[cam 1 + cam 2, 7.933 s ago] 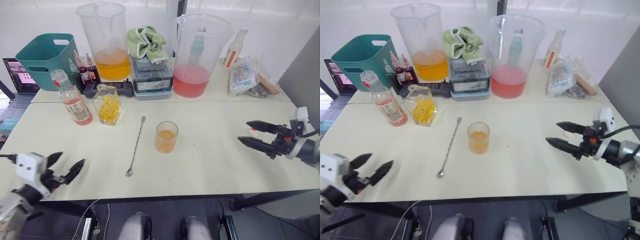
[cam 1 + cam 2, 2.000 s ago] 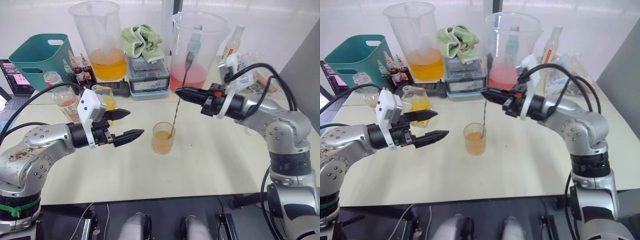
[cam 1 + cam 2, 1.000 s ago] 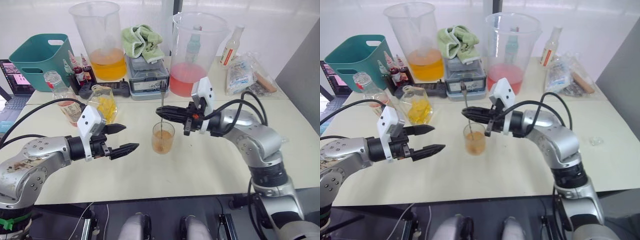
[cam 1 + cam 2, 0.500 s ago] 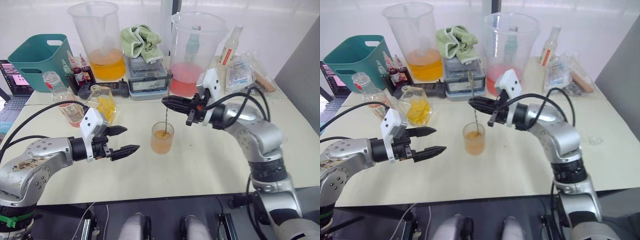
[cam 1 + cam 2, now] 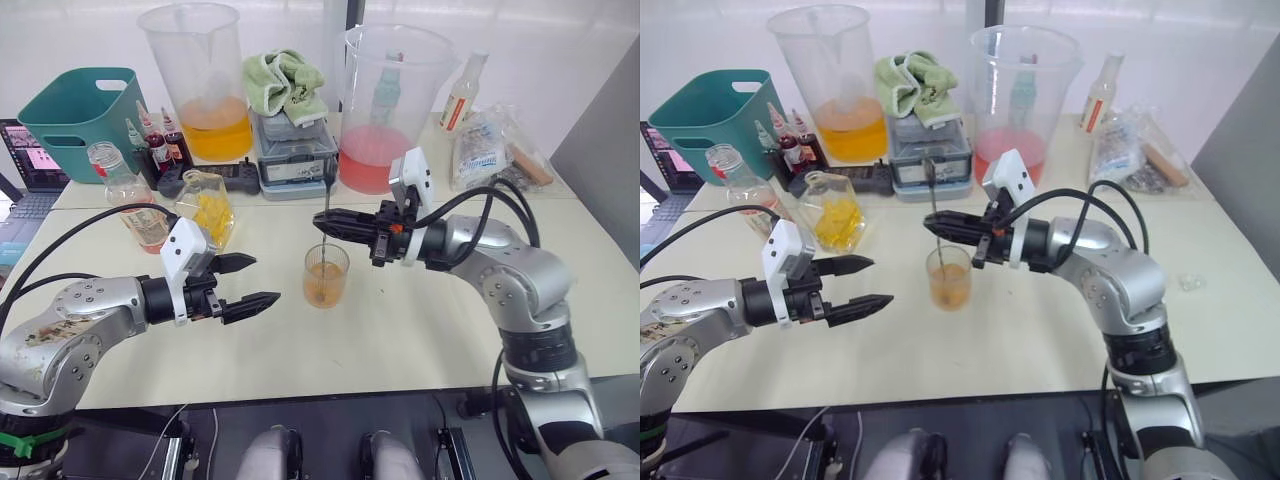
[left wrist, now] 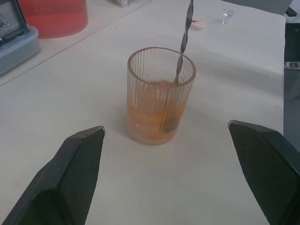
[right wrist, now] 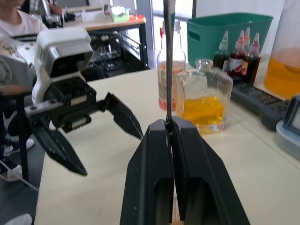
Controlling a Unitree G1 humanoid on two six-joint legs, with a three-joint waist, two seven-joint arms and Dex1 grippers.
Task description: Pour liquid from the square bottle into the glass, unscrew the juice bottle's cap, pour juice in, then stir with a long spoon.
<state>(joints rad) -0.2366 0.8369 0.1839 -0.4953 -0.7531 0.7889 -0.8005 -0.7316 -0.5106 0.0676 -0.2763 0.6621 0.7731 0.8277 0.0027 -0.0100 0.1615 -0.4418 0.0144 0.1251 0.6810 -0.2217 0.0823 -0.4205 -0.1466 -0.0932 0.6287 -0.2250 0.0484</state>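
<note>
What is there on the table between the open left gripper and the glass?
Nothing: bare table separates the left gripper from the glass, as the left wrist view shows. The long spoon stands inside the glass.

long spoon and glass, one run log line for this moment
step: stirring | right gripper: shut on long spoon | spoon bowl: in glass | left gripper: open, beside glass

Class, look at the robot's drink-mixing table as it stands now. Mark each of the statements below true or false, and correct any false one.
1. The right gripper is shut on the thin silver long spoon, whose bowl sits in the small ribbed clear glass. True.
2. The left gripper grips the glass. False: it is open, beside the glass and apart from it.
3. The glass holds orange liquid. True.
4. The squat square bottle with yellow contents lies on its side. False: it stands upright.
5. The slim juice bottle wears its white cap. False: its neck is open.
</note>
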